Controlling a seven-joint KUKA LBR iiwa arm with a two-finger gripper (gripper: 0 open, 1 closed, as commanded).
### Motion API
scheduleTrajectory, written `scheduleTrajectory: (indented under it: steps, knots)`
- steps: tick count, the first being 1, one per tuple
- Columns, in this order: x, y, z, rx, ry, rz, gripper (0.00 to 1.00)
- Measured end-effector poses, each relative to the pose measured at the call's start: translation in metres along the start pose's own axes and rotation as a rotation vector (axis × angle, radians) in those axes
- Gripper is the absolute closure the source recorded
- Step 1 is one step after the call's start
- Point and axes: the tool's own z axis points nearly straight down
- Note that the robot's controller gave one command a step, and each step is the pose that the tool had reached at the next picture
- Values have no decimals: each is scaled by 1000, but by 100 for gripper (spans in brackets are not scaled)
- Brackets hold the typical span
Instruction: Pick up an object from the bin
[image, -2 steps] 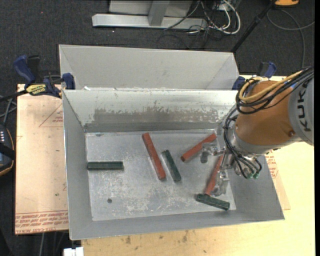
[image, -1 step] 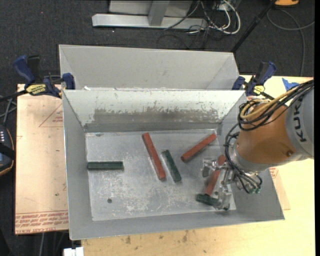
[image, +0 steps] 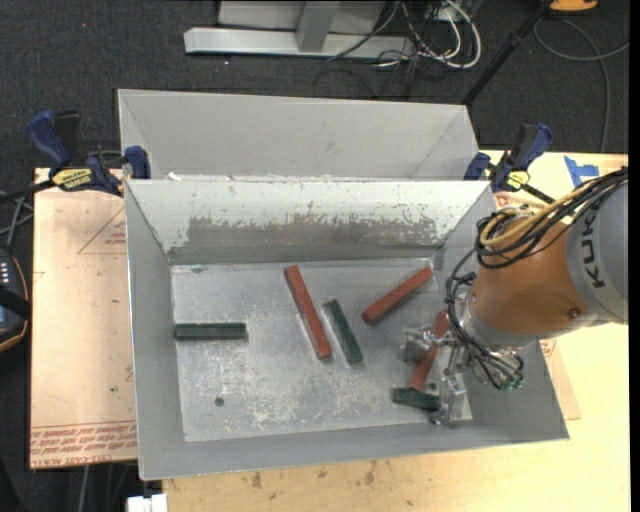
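On the scuffed floor of the grey metal bin (image: 250, 400), the gripper (image: 437, 378) sits at the lower right corner over a short red rectangular bar (image: 424, 368) and a dark green bar (image: 412, 398), perhaps touching them; open or closed, I cannot tell.

Robot lab: KUKA arm (image: 545, 290), grey metal bin (image: 300, 135), loose cables (image: 452, 38) on carpet floor (image: 90, 50).

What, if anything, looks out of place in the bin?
Nothing stands out. Everything lies inside the bin, loose at mixed angles, nothing visibly broken or spilled. The tool sits low in the near right corner, beside a red stick and a dark green stick.
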Motion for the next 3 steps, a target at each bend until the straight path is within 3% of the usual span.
scheduleTrajectory:
  steps: [1,2,3]
  knots:
    - [13,11,0,0,-1,-287,100]
    - [13,11,0,0,-1,-287,100]
    - [2,14,-173,3,-4,-259,100]
